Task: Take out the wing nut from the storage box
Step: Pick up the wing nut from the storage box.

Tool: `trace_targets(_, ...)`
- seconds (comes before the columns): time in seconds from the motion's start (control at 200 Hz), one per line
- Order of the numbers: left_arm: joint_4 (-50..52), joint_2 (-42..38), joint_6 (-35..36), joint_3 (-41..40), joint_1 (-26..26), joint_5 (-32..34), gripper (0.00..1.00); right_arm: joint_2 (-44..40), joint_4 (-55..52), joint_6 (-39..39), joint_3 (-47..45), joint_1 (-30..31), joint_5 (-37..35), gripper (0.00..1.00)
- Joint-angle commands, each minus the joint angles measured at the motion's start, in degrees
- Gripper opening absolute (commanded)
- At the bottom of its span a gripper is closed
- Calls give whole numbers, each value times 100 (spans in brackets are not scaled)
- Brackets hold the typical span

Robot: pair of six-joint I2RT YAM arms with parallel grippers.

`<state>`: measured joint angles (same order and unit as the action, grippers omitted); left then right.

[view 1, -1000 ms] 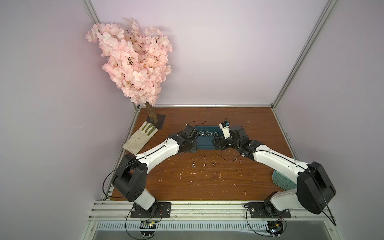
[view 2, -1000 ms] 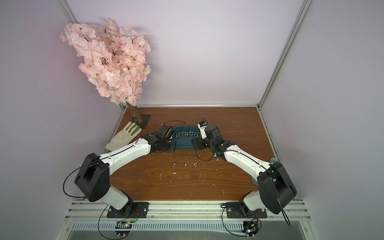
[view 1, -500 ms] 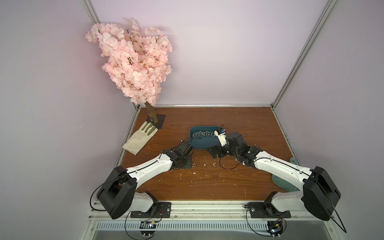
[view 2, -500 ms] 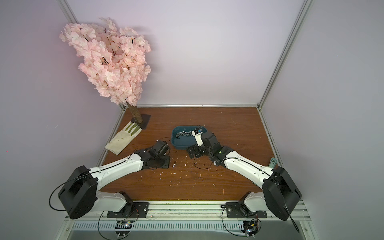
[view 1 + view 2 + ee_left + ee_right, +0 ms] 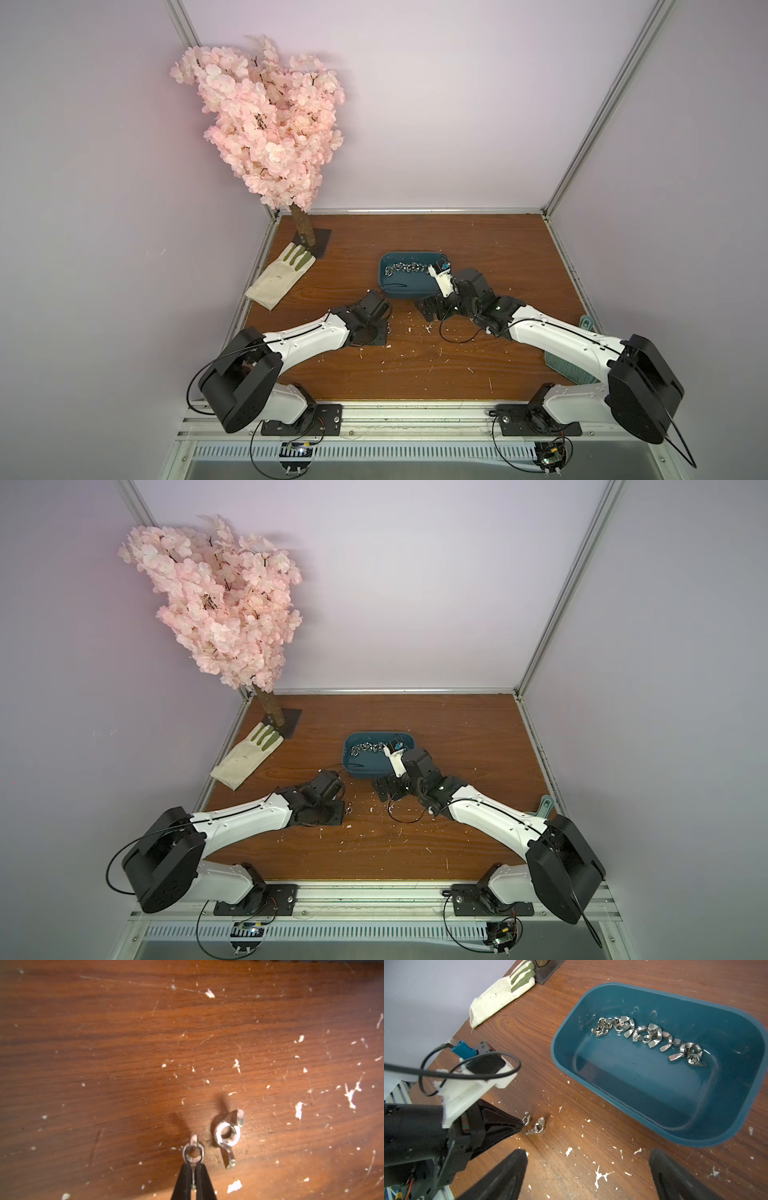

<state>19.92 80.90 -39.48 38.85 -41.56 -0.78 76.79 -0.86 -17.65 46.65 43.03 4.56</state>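
Wing nut [image 5: 192, 1153] pinched in left pincer [image 5: 193, 1167], outside storage box [image 5: 643, 1084]

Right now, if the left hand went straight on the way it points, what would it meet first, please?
Probably the table, beside the loose wing nut: the left hand, shut on the held wing nut, points down at the wood. Depth is unclear.

Wing nuts [image 5: 646, 1035] in storage box [image 5: 643, 1084], loose wing nut [image 5: 536, 1126] on table [image 5: 550, 1032] before it
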Motion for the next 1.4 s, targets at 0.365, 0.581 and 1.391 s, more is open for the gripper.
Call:
trace_targets(0.365,189,267,61,467,-82,164,37,-196,-31,-10,44,18,-631,100)
trace_targets(0.581,618,448,243,1202,-17,402,48,-101,-151,-56,231,-41,-1128,100)
trace_targets(1.391,809,1704,1046,3546,1620,4,100,2448,-988,-129,2512,-846,-1144,42)
